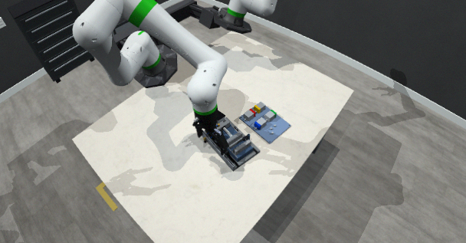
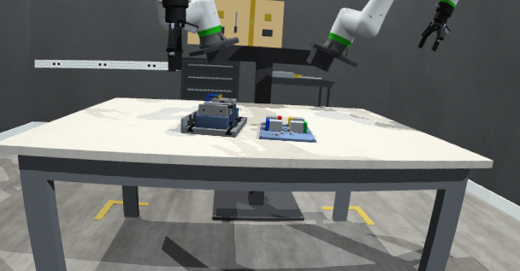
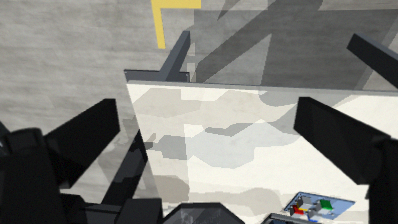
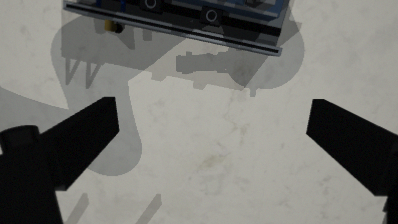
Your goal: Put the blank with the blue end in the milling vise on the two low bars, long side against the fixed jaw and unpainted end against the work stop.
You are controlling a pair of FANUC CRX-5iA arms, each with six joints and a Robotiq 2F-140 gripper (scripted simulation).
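Note:
The blank with the blue end (image 1: 262, 122) (image 2: 275, 125) sits on the blue plate (image 1: 278, 131) (image 2: 295, 138), its blue end at the plate's vise side. The milling vise (image 1: 247, 159) (image 2: 214, 132) (image 4: 175, 29) stands beside the plate; its fixed jaw (image 1: 242, 146) (image 2: 214, 109) is the block at the exterior view side. The two bars and work stop cannot be told apart clearly. My right gripper (image 1: 211, 139) (image 2: 174, 67) (image 4: 212, 115) is open and empty, high above the table by the vise's long side. My left gripper (image 2: 428, 47) (image 3: 207, 114) is open and empty, far from the plate.
Blanks with a red end (image 1: 249, 114), a yellow end (image 1: 261, 106) and a green end (image 1: 270, 115) share the plate, close around the blue one. Small pegs stand on the plate's near part. Hoses and fittings are at the vise's far end. In the top view the right arm partly covers the vise.

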